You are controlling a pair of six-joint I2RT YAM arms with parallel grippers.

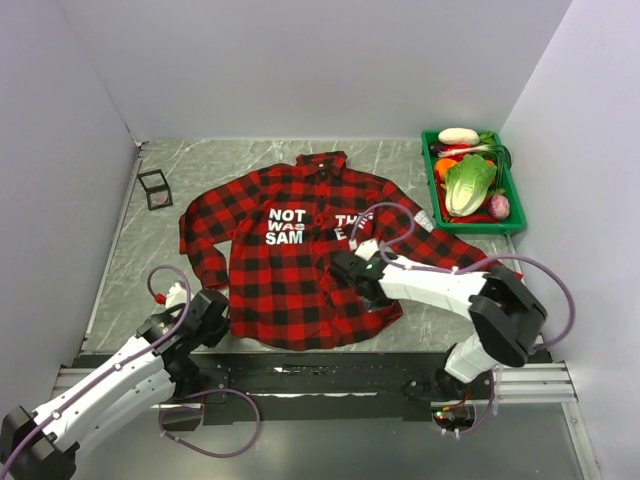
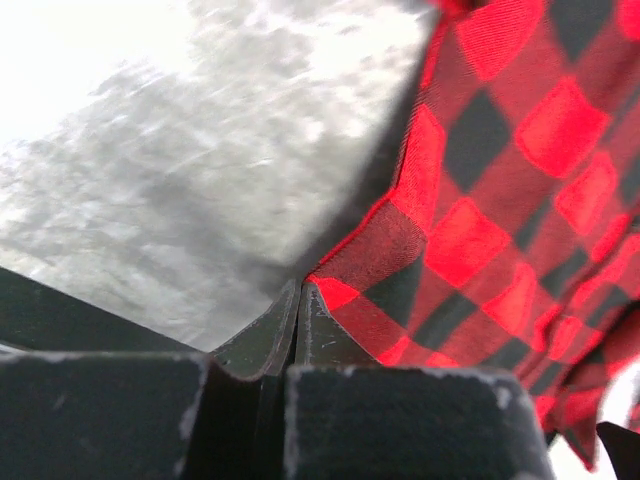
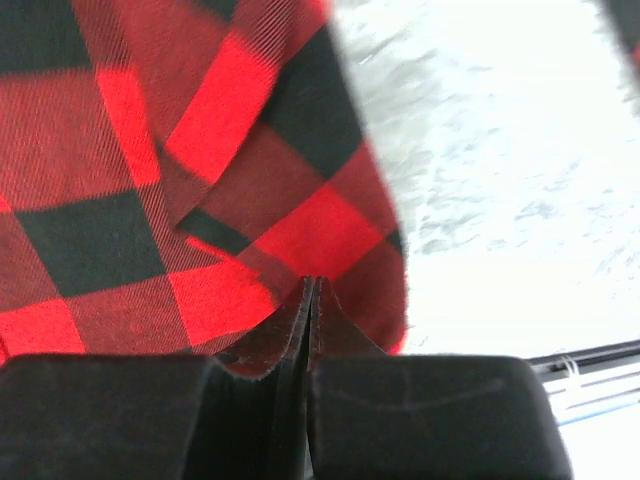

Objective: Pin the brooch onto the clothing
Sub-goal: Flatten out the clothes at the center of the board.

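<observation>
The shirt (image 1: 300, 285), pinched at 7 o'clock by the left gripper (image 2: 300, 290) and 4 o'clock by the right gripper (image 3: 312, 285), could be lost if such shallow bites are tugged

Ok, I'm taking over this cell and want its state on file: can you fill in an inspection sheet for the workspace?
Surface: grey marbled table, no spills seen.
Job's things: plaid shirt lies spread flat, collar at the far side; brooch: nothing seen in any view.
Clutter: black wire-frame cube far left; green tray of vegetables far right.
Grippers: left pincer shut, apparently pinching the shirt's near-left hem corner; right pincer shut on the shirt's edge.
Cables: purple cables hang in loops; one arcs over the shirt's lettered chest.
Surroundings: plain pale walls on three sides.
</observation>
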